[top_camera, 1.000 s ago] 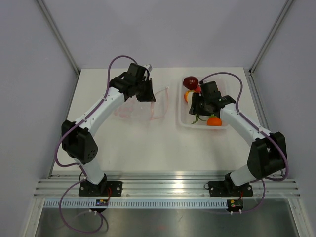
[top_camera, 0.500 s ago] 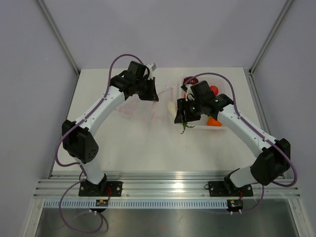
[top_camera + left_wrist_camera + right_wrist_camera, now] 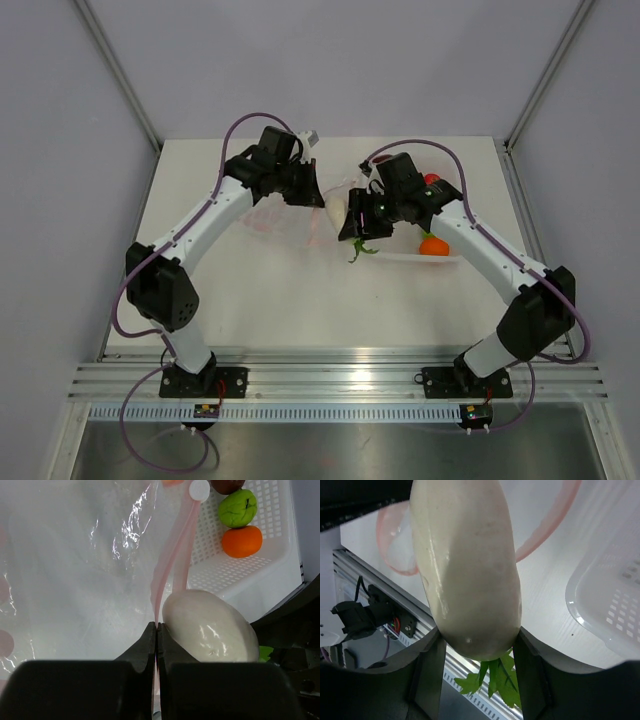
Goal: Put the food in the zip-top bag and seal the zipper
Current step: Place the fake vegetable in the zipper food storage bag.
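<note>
Since a second ago, my right gripper (image 3: 358, 222) has left the tray (image 3: 400, 258) and swung left with the radish (image 3: 337, 213). It now hangs by the bag (image 3: 285, 222), near the middle of the table's (image 3: 250, 300) far edge.

Right gripper: jaws partway open, clamped on either side of the white radish near its leafy end. In the right wrist view the radish (image 3: 465, 565) fills the space between my fingers (image 3: 427, 675). Its green leaves (image 3: 495, 680) poke out toward the camera and its rounded end points away, toward the pink loop of the zipper (image 3: 550, 530).

Left gripper (image 3: 305, 190): jaws fully closed, pinching the zipper (image 3: 172, 565) and lifting that edge of the clear bag (image 3: 75, 570) off the table. In the left wrist view the radish (image 3: 210, 627) sits just beside my closed fingertips (image 3: 150, 640), on their right, close against the pink strip. I cannot tell whether its tip has passed into the mouth.

The rest of the bag lies crumpled on the table, left of the tray.

The tray stands toward the table's far right corner. It holds an orange piece (image 3: 242, 541) and a green piece (image 3: 238, 508) side by side, touching. From above, a red piece (image 3: 432, 180) shows past my right arm.
</note>
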Tool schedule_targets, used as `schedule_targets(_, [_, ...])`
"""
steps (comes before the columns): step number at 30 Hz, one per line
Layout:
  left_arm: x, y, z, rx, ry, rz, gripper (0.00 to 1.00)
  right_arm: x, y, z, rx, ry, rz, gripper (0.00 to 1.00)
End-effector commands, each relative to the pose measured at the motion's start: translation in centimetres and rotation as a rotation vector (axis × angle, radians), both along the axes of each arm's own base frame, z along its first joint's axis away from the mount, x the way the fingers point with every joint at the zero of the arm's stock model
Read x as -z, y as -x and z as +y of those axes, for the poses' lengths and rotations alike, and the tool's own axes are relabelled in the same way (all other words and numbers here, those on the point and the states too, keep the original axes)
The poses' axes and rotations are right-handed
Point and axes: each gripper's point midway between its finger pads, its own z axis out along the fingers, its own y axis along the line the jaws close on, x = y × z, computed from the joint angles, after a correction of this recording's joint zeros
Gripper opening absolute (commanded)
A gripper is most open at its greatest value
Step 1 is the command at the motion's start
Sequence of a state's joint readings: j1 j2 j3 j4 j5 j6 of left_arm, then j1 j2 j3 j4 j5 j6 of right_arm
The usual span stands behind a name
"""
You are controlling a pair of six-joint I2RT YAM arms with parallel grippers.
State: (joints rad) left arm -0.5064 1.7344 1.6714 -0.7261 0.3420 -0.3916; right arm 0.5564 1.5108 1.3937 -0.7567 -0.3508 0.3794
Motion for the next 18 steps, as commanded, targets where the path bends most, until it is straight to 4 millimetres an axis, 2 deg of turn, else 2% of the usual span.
schedule_targets(1, [-3.1, 0.8, -0.7, 0.035, 0.083, -0.064, 0.0, -1.7, -1.6, 2.2, 0.03, -0.086, 0.02, 0.36])
schedule_targets(2, [-3.1, 1.0, -0.8, 0.036, 0.085, -0.061, 0.0, -1.1, -2.0, 2.5, 0.047, -0.085, 0.055, 0.36])
schedule_targets(7, [-3.5, 1.2, -0.6, 0.016, 0.103, -0.076, 0.0, -0.8, -3.2, 3.7, 0.079, -0.097, 0.1, 0.36])
schedule_targets(18, [-4.4, 1.1, -0.3, -0.016, 0.112, -0.099, 0.0, -0.5, -3.8, 4.5, 0.106, -0.135, 0.129, 0.36])
